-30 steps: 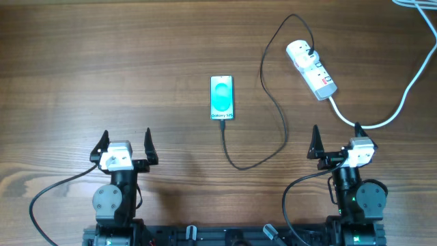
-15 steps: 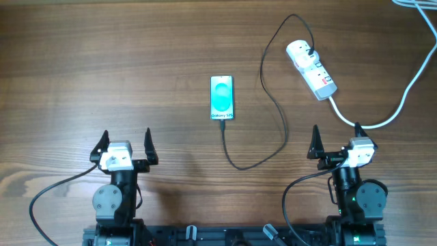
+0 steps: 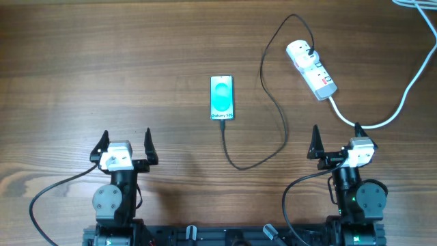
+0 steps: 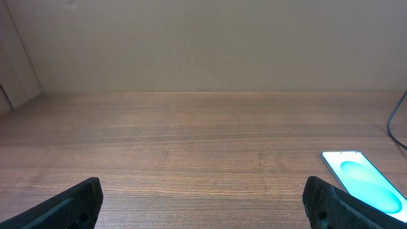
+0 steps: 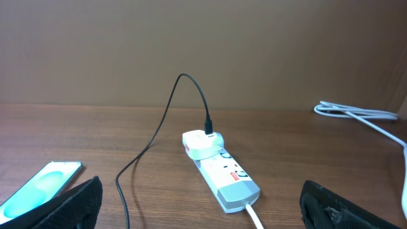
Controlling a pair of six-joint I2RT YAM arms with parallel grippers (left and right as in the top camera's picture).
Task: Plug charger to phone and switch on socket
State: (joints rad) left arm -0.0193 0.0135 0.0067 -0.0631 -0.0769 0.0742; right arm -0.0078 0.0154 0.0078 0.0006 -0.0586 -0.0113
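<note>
The phone [image 3: 222, 98] lies flat in the middle of the table with its teal screen lit; it also shows in the left wrist view [image 4: 362, 189] and the right wrist view [image 5: 39, 187]. The black charger cable [image 3: 276, 116] runs from an adapter on the white socket strip [image 3: 311, 68] in a loop to the phone's near end, where its tip [image 3: 222, 124] touches the phone. The socket also shows in the right wrist view [image 5: 219, 173]. My left gripper [image 3: 125, 147] and right gripper [image 3: 336, 142] are open and empty near the front edge.
A thick white lead [image 3: 403, 96] runs from the socket's near end, curves right and goes off the back right corner. It passes close behind my right gripper. A wall stands behind the table in the wrist views.
</note>
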